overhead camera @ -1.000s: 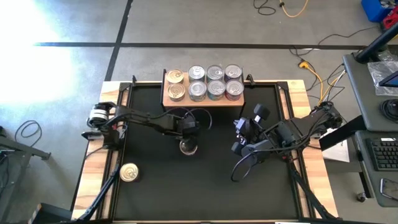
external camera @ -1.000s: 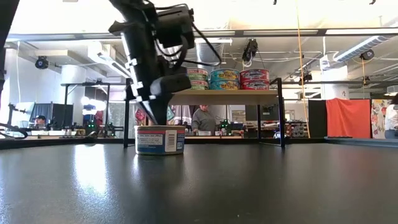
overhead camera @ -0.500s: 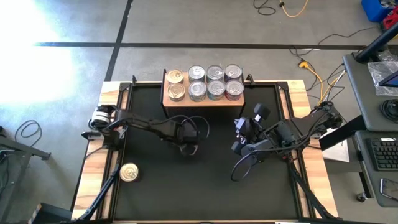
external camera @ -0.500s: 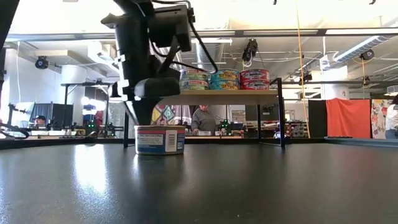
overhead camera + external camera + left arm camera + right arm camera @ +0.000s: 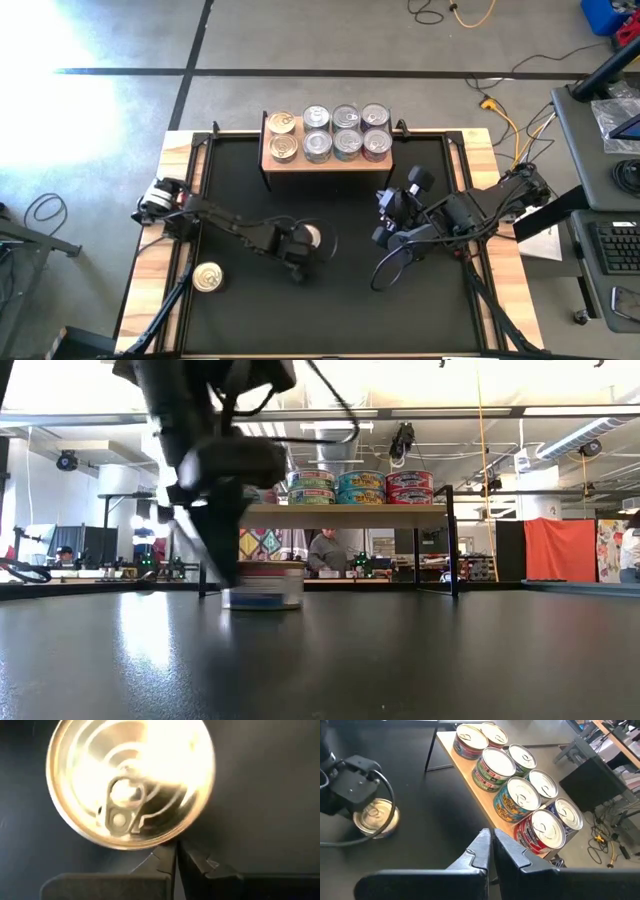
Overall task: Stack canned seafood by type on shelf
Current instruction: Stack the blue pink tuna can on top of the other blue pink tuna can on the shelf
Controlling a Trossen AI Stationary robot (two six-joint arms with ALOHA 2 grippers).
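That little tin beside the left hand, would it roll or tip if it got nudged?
The tin looks short, wide and flat-bottomed, so it would probably slide rather than tip. Its smooth metal lid and wall may be slippery. The left hand is shut beside it.

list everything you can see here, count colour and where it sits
shelf: one, light wood on dark legs, at the table's far edge
cans on the shelf: eight tops showing from above, two gold at the left end, six silver; red, green and blue labels; stacked in places
can at table centre: one, gold lid with pull tab, standing on the black top
can near the left edge: one, gold lid, standing alone
table: one, black top with light wood edges
people: three, in the room behind the table
left claw: shut, beside the centre can, not gripping it
right claw: shut, hanging right of centre, holding nothing
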